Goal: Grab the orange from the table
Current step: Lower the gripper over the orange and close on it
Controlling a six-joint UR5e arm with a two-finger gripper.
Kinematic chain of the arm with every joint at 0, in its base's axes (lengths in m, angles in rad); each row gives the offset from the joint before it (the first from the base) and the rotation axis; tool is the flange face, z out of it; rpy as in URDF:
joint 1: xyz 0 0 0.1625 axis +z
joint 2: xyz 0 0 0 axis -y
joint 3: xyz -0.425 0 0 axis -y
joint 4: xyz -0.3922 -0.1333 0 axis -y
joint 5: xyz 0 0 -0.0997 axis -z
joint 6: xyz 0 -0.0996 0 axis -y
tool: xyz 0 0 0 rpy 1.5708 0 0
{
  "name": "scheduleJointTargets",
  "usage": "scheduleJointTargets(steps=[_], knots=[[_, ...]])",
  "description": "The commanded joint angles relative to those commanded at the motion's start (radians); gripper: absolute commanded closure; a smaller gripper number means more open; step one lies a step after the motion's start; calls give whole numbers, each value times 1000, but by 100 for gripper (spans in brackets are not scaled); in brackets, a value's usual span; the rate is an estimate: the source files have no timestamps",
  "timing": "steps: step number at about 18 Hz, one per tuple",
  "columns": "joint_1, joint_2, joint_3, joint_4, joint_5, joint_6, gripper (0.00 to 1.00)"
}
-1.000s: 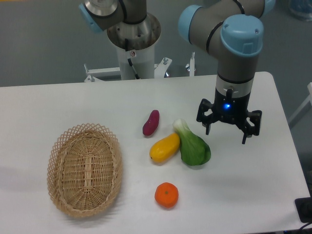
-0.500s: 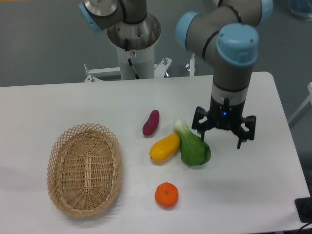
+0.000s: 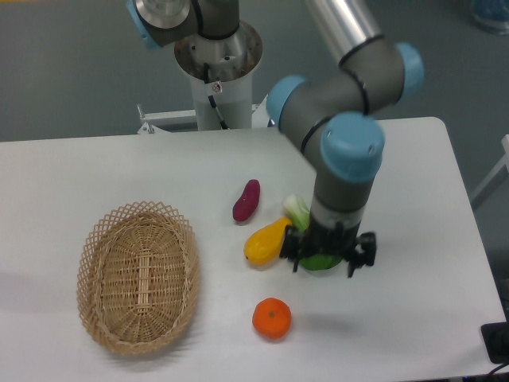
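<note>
Beside orange (image 3: 272, 317), mango (image 3: 266, 242), basket (image 3: 137, 275) (gripper (image 3: 326, 260) spread)

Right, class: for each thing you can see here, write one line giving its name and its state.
orange: on the table, untouched, nothing gripping it.
gripper: open, empty, above the green vegetable.
green vegetable: lying down, mostly hidden by the arm.
yellow fruit: lying beside the vegetable.
purple vegetable: lying alone.
wicker basket: upright, empty.

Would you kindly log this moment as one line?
gripper: open, above green vegetable | orange: on table, untouched | phase: approach
</note>
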Motion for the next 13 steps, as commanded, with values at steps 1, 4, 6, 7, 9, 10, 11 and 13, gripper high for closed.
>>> scheduleJointTargets(steps=[1,4,6,7,9,10,11,13], knots=[[-6,-6,-2,5,0,3,0],[-23,-23,-2,8,-6,-44,0],[-38,-51,-2,78,4,-115,0],[-47,-58,1,128,26,-130,0],[-51,-55,-6,133,20,-158,0],[-57,-64,-5,141,26,-172,0],[-63,-75,0,149,27,-195,0],[-77,-74,-20,160,102,-210,0]])
